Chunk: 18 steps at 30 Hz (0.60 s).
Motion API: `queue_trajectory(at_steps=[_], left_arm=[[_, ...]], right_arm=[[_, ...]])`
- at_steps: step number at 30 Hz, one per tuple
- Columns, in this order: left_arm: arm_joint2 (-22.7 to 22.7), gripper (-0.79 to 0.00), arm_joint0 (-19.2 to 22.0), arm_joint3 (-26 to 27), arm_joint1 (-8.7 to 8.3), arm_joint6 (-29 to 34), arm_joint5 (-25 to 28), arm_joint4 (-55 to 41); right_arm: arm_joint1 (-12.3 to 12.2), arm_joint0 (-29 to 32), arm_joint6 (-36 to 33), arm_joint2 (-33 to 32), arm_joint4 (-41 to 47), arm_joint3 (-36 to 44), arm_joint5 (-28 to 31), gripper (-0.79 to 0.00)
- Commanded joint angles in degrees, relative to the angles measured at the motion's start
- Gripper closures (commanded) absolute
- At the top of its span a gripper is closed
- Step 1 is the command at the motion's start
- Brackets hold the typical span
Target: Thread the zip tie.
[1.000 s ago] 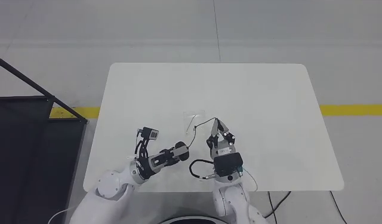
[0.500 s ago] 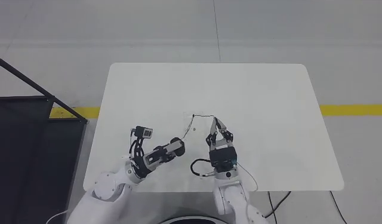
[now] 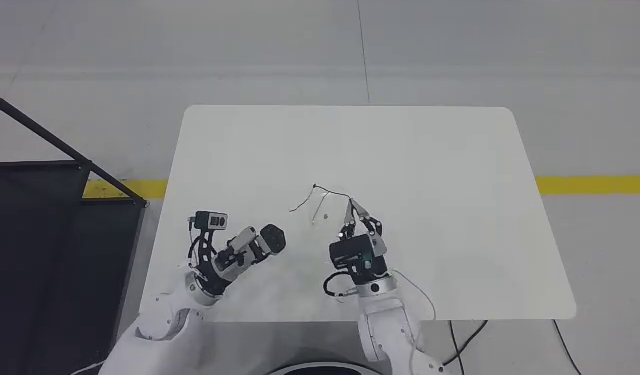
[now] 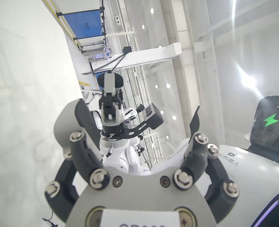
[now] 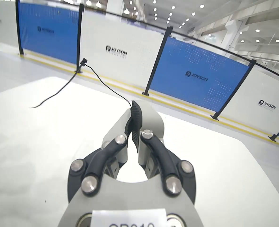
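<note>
A thin black zip tie (image 3: 330, 194) hangs above the white table (image 3: 450, 165), with my right gripper (image 3: 352, 215) shut on one strand. In the right wrist view that strand rises from my right gripper (image 5: 134, 109) to the small head of the zip tie (image 5: 83, 61). A second strand drops from the head to a free tip near the table (image 5: 201, 166). My left gripper (image 3: 272, 237) is open and holds nothing, off to the left of the tie. The left wrist view has its two fingers (image 4: 87, 119) spread, with the right gripper (image 4: 109, 88) and the zip tie (image 4: 106, 66) beyond them.
A black framed screen (image 3: 45, 225) stands just left of the table. A yellow floor line (image 3: 590, 183) runs past the table's right side. Blue and white partition panels (image 5: 196, 74) stand behind the table's far edge.
My left gripper has let go of the tie's tail and drawn back to the left. The right gripper has moved slightly left with the tie, whose tail now hangs free.
</note>
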State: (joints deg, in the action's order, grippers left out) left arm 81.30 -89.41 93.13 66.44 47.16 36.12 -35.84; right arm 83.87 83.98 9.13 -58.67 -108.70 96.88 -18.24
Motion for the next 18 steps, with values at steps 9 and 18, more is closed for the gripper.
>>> queue_trajectory(at_steps=[9, 18], left_arm=[[1.9, -0.785, -1.6, 0.3, -0.23, 0.7, 0.3, -2.0], [1.9, -0.785, -1.6, 0.3, -0.23, 0.7, 0.3, -2.0]], right_arm=[[0.2, -0.3, -20.9, -2.0, -2.0, 4.1, 2.2, 0.000], [1.0, -3.6, -26.4, 0.3, -10.0, -0.6, -0.9, 0.000]])
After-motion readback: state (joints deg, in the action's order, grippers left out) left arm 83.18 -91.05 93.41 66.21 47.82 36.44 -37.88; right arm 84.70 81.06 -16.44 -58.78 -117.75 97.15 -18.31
